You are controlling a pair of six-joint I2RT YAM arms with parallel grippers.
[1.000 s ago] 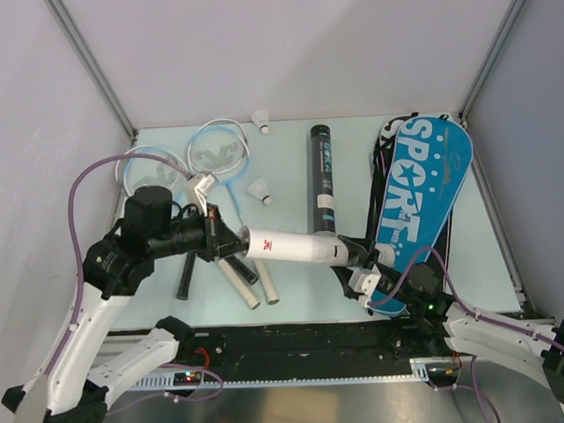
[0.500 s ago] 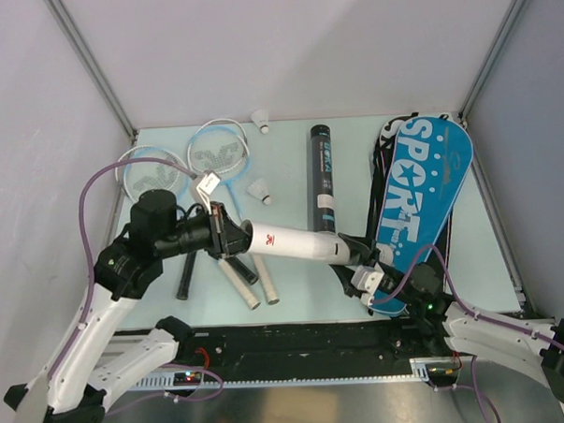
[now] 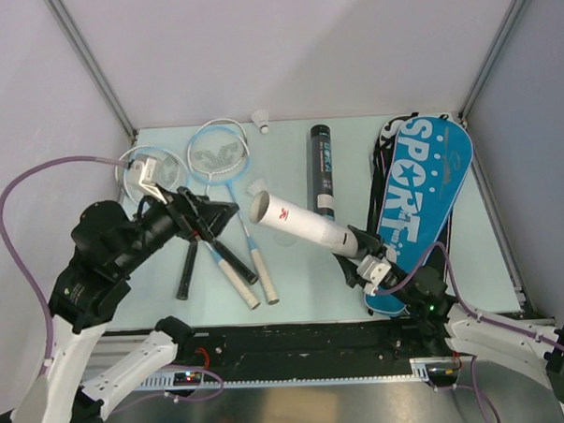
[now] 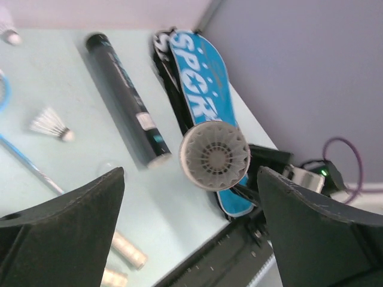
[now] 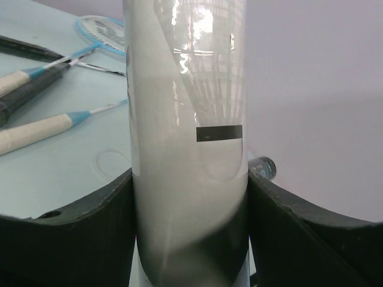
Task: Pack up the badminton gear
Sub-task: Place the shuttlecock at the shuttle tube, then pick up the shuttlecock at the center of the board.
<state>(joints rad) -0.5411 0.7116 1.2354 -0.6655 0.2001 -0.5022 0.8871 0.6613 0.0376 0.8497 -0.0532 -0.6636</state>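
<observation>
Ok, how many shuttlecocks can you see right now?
3. The far shuttlecock at the back; the loose shuttlecock lying left of the black tube; the third shuttlecock in the mouth of the white tube, clamped in the right gripper. More may hide deeper inside.

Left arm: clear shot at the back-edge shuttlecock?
Probably yes. The left gripper is open and empty, and only a flat racket head lies between it and the shuttlecock. The white tube sits aside.

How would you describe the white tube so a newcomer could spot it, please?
Find the blue racket bag printed SPORT on the table's right. Left of it, the right gripper holds a white cylindrical tube tilted above the table, unlike the long black tube lying flat nearby.
</observation>
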